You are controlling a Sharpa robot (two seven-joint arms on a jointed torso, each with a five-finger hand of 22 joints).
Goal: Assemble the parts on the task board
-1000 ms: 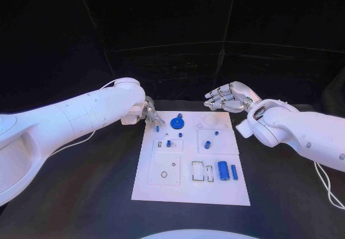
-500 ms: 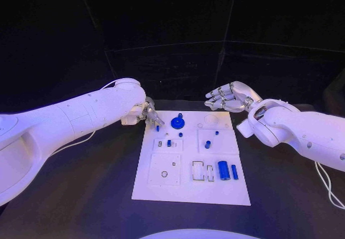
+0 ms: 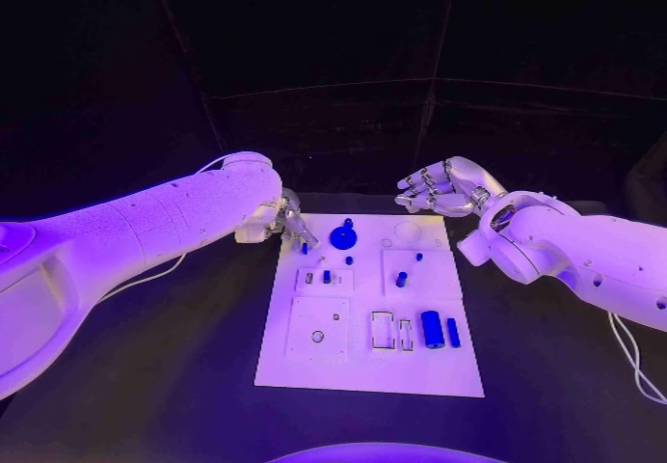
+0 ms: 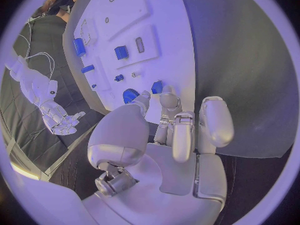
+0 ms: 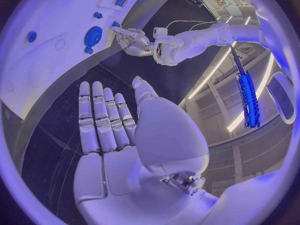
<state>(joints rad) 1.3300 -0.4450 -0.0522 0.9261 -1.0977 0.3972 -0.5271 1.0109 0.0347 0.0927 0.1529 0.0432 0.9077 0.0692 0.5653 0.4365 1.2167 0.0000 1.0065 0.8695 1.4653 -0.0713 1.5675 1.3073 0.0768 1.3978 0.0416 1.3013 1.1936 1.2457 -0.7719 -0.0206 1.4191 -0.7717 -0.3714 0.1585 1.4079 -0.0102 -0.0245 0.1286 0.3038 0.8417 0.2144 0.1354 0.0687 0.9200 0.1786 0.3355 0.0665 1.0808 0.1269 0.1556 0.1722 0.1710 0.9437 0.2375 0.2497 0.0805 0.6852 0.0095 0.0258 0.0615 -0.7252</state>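
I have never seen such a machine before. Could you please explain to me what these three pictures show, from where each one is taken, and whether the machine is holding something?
It is a robot with two white arms, each ending in a silver hand. One picture looks down from its head; the two round ones come from cameras at its wrists. On the black table lies a white task board with small blue parts, such as a round blue piece and a blue cylinder. The left hand reaches to the board's far left corner, its fingertips at a small blue part; whether it grips it, I cannot tell. The right hand hovers open beyond the board, holding nothing.
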